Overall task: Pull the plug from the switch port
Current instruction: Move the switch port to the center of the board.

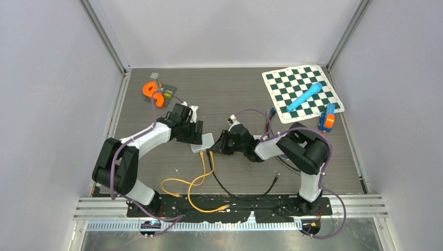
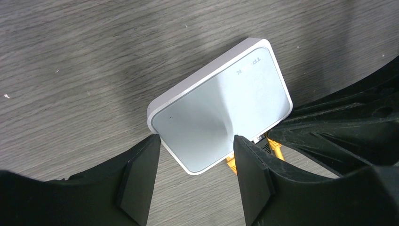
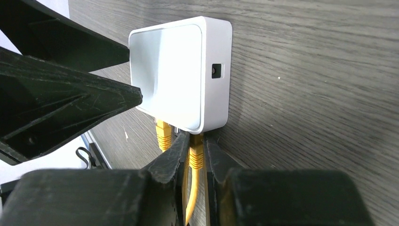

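nearest to me, my right gripper [image 3: 196, 142] is closed on the yellow plug [image 3: 195, 159], one finger on each side of it, just below the edge of the switch [image 3: 169, 70]. the plug sits in its port and is not yet out. my hold is on the back part of the plug, where its cable [image 3: 190, 197] begins. so i think the fingers can slip along the cable if i pull hard. the latch can also stay locked, and then the pull goes into the switch instead.

just beside it sits a black plug [image 3: 163, 134]. one of my right fingers is very near to it and can push it sideways.

further on, the switch lies flat on the table [image 3: 306, 94]. my left gripper [image 2: 196, 141] stands with its jaws apart, one finger at each side of the switch's near corner. i cannot tell if they really press it. if they do not, the light switch can slide or lift together with the plug, and nothing comes out.
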You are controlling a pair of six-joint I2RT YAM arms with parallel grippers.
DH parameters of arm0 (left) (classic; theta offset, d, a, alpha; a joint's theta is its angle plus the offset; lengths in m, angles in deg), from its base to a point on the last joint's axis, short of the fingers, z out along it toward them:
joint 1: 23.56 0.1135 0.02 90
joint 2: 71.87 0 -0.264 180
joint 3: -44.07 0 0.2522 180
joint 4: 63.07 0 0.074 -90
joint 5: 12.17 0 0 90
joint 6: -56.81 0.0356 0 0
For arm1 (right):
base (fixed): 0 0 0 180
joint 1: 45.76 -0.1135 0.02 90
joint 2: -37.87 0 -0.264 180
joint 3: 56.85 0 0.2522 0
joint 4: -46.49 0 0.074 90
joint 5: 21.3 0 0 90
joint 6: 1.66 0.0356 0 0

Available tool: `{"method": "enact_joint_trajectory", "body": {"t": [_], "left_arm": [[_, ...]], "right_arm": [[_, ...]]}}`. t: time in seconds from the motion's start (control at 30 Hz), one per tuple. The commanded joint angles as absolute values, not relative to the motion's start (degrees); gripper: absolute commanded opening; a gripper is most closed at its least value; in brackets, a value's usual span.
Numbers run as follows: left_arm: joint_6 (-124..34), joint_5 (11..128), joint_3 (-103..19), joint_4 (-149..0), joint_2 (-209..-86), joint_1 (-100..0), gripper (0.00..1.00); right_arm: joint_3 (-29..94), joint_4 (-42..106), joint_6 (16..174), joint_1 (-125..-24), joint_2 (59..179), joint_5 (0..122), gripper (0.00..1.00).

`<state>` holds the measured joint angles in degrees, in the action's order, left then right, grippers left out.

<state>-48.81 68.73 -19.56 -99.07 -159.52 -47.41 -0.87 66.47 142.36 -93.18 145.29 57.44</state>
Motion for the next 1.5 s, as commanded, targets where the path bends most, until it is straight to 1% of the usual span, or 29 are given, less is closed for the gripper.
{"method": "enact_joint_trajectory", "body": {"t": [0.0, 0.43, 0.97, 1.1, 1.23, 1.3, 1.37, 1.4, 1.47], "left_arm": [[-51.78, 66.33, -15.49, -97.36, -160.77, -47.05, 0.61], [-54.67, 68.53, -13.91, -96.48, -158.9, -46.34, 0.61], [-55.94, 69.95, -13.18, -96.0, -158.97, -45.63, 0.61], [-55.85, 69.35, -12.6, -95.29, -158.53, -45.62, 0.62], [-55.78, 68.29, -12.05, -94.37, -157.74, -45.62, 0.64], [-55.84, 68.63, -12.24, -94.64, -157.82, -45.62, 0.64], [-56.04, 69.18, -12.03, -94.69, -157.7, -45.62, 0.64], [-56.04, 69.27, -11.93, -94.71, -157.42, -45.62, 0.64], [-55.86, 68.65, -11.29, -93.48, -156.33, -45.62, 0.65]], "right_arm": [[0.65, 62.56, 137.16, -93.58, 145.91, 55.97, 0.05], [1.37, 60.01, 132.93, -93.63, 144.75, 51.81, 0.05], [2.22, 55.17, 127.77, -93.66, 143.82, 49.42, 0.05], [1.43, 55.14, 128.27, -93.6, 143.34, 51.05, 0.05], [1.21, 55.55, 129.66, -93.25, 142.22, 53.02, 0.06], [1.57, 55.25, 129.54, -92.97, 141.54, 53.41, 0.1], [1.55, 55.42, 129.02, -92.74, 140.47, 53.2, 0.17], [1.47, 55.48, 129.07, -92.71, 139.46, 53.18, 0.24], [0.79, 55.88, 129.95, -92.61, 138.01, 53.56, 0.32]]}}
